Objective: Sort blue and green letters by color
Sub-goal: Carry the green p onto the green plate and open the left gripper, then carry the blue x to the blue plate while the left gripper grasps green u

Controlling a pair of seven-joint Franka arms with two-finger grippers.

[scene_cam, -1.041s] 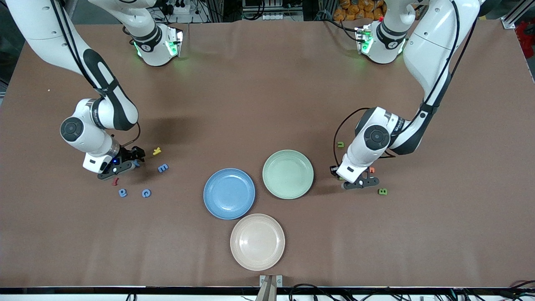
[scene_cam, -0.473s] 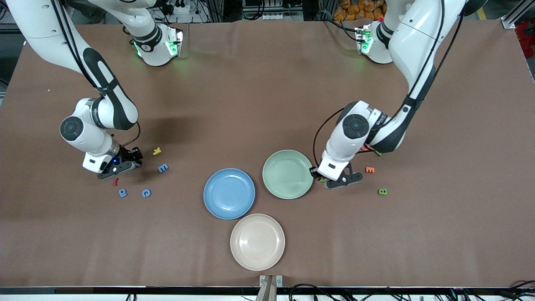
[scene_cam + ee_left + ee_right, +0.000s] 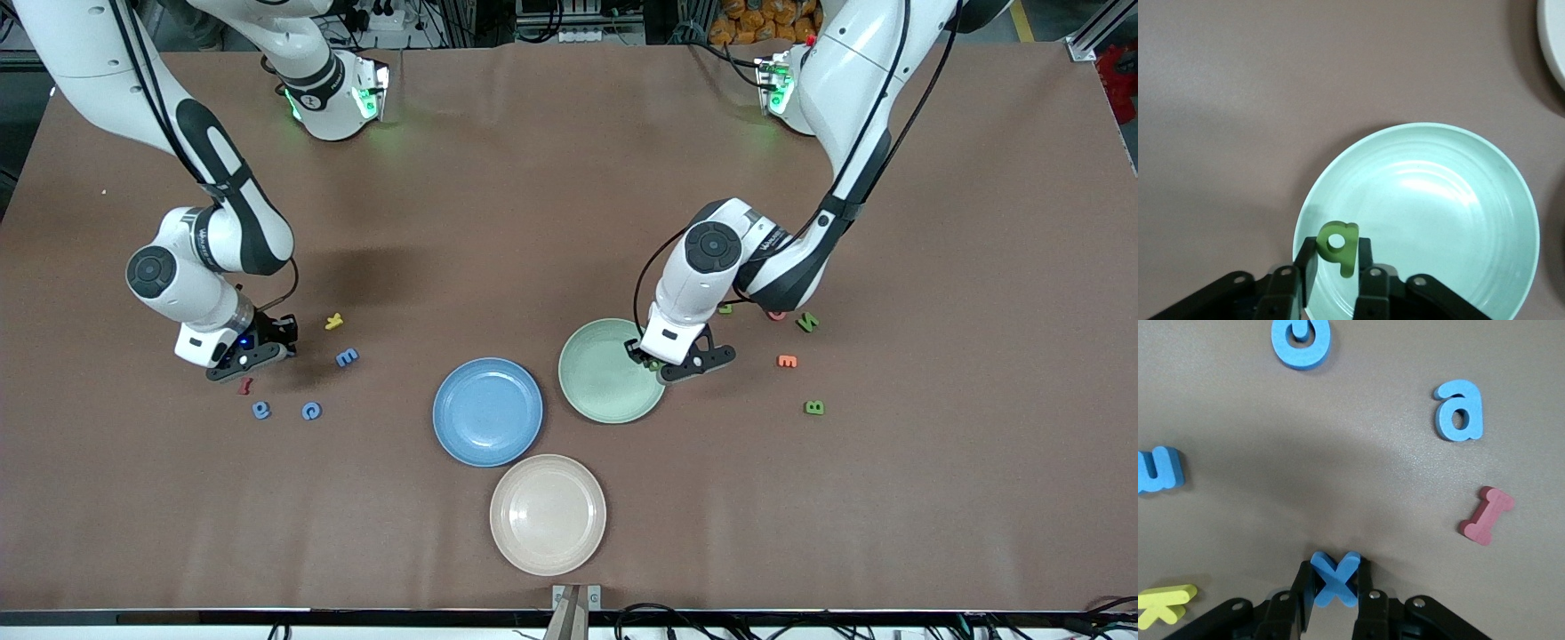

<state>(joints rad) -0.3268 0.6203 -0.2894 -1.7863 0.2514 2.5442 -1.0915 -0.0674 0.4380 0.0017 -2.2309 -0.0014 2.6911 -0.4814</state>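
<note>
Green letter a (image 3: 1338,245): clamped between the fingers of the left end effector (image 3: 662,364), over the rim of the green plate (image 3: 1445,220) at the side toward the left arm's end of the table
Other green letters: a B (image 3: 813,407) lies nearest the front camera, an N (image 3: 807,322) farther from it, and one more green piece (image 3: 725,308) peeks out just beside the left arm (its shape cannot be read)
Blue letter X (image 3: 1334,579): gripped in the right end effector (image 3: 267,348), low over the table (image 3: 533,222) toward the right arm's end
Other blue letters: an E-like piece (image 3: 347,356) lies beside the right end effector; an a (image 3: 260,410) and an O-like ring (image 3: 311,411) lie nearer the front camera, well apart from each other
Blue plate (image 3: 487,412): close to the green plate, empty
Beige plate (image 3: 548,514): nearest the front camera, just beside the blue plate
Neighbours: yellow K (image 3: 333,321) and dark red I (image 3: 244,385) among the blue letters; an orange E (image 3: 787,361) between the N and the B
</note>
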